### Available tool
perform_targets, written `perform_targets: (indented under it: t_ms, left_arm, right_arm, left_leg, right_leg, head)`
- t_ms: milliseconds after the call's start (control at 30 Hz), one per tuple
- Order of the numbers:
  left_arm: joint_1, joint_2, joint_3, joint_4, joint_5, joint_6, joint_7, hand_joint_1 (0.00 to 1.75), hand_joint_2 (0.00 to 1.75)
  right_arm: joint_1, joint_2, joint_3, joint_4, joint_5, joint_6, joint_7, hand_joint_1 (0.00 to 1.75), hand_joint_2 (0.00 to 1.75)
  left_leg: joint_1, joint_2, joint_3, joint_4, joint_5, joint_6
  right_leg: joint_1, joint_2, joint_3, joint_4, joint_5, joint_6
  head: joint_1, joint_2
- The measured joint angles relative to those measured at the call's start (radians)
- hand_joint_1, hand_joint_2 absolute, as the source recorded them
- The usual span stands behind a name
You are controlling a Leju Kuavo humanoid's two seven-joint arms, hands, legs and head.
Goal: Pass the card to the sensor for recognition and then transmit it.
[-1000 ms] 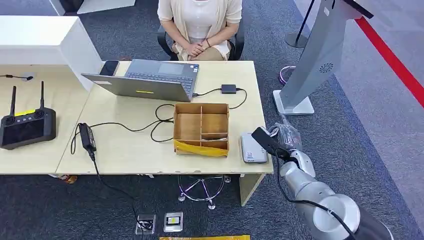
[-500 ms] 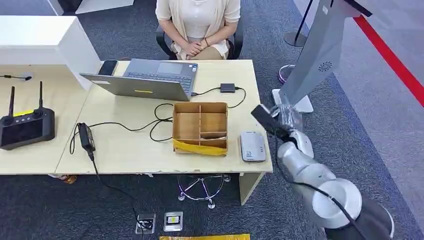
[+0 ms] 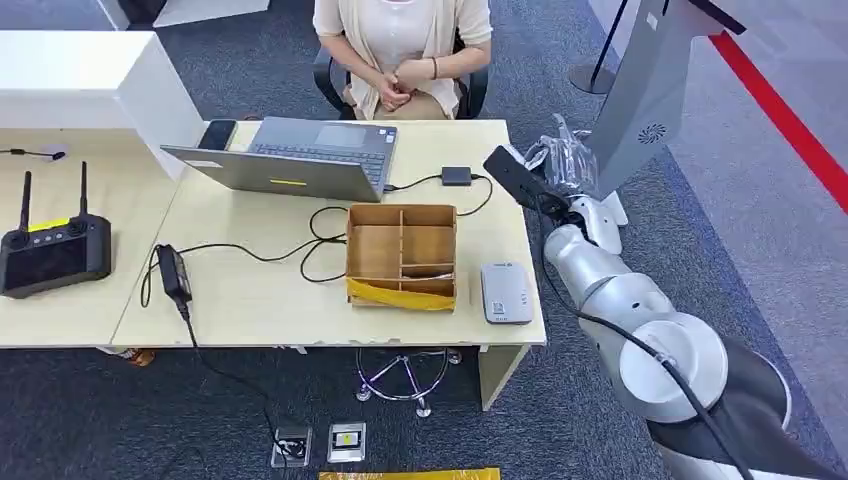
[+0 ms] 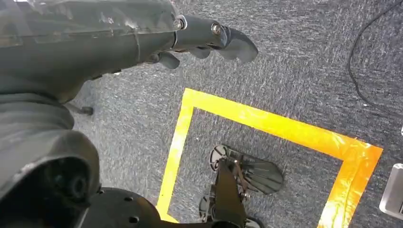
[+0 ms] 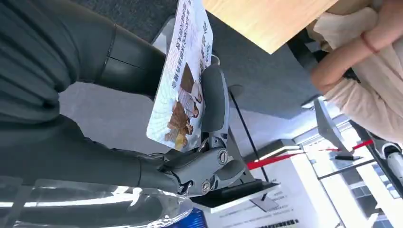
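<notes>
A light wooden bench [image 3: 250, 300] carries an open laptop [image 3: 300, 158] at its far side, with a phone [image 3: 217, 134] just beside it, a divided wooden box [image 3: 402, 255] near the middle, and a black power brick [image 3: 173, 272] whose cable loops toward the box. On the adjoining bench to the left lies a black remote controller [image 3: 52, 250] with two upright antennas. A person [image 3: 402, 45] sits in a chair behind the laptop, hands clasped, and yellow tape [image 4: 266, 124] marks a square on the grey carpet.
</notes>
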Motion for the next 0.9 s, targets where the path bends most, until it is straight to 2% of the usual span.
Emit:
perform_targets:
  t_ms: [500, 867, 900]
  left_arm:
    - [-0.005, -0.001, -0.002, 0.000, -0.007, 0.000, 0.007, 0.00, 0.00]
    - [-0.006, -0.005, -0.002, 0.000, -0.008, 0.005, 0.011, 0.00, 0.00]
    - [-0.006, -0.005, -0.002, 0.000, -0.009, 0.007, 0.012, 0.00, 0.00]
  right_arm:
    - [0.000, 0.008, 0.015, 0.000, 0.000, 0.014, 0.056, 1.75, 1.75]
    - [0.000, 0.025, 0.029, 0.000, 0.000, 0.012, 0.064, 1.75, 1.75]
    - [0.000, 0.026, 0.030, 0.000, 0.000, 0.012, 0.064, 1.24, 1.75]
  left_leg:
    - [0.000, 0.000, 0.000, 0.000, 0.000, 0.000]
    - [0.000, 0.000, 0.000, 0.000, 0.000, 0.000]
    - [0.000, 0.000, 0.000, 0.000, 0.000, 0.000]
  right_leg:
    - [0.000, 0.000, 0.000, 0.000, 0.000, 0.000]
    - [0.000, 0.000, 0.000, 0.000, 0.000, 0.000]
    - [0.000, 0.000, 0.000, 0.000, 0.000, 0.000]
  head:
    - [0.000, 0.000]
    - [0.000, 0.000]
    - [0.000, 0.000]
